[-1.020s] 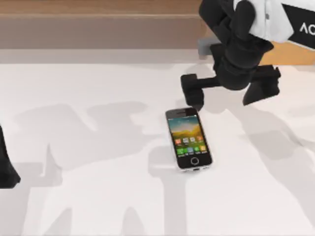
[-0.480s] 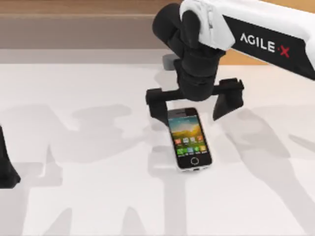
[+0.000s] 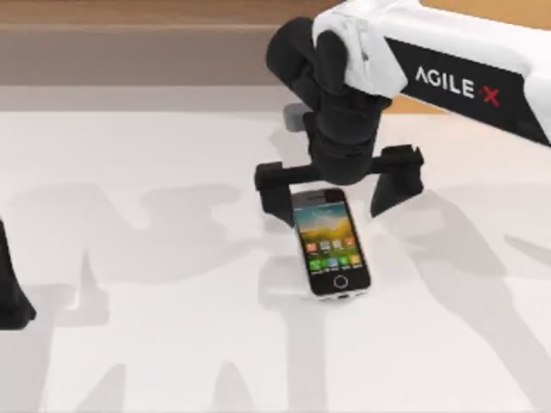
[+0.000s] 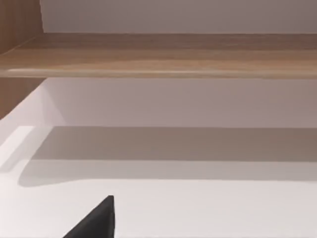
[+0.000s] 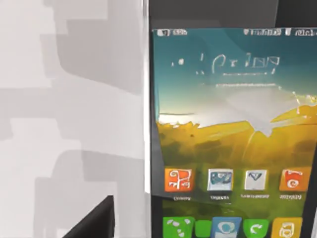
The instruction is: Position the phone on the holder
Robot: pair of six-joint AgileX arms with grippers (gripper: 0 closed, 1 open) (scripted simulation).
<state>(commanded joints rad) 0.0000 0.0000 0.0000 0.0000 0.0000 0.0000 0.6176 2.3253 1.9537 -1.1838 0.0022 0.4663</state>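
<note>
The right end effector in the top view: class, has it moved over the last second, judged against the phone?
Yes. The right end effector has swung toward the table's left and slightly nearer, and now straddles the top end of the phone, which lies where it was.

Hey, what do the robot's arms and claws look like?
The right arm has a white shell lettered AGILE X in white on a black panel, with a red X. Its wrist is black, and the right claw has two blocky black fingers. The left arm looks black.
</note>
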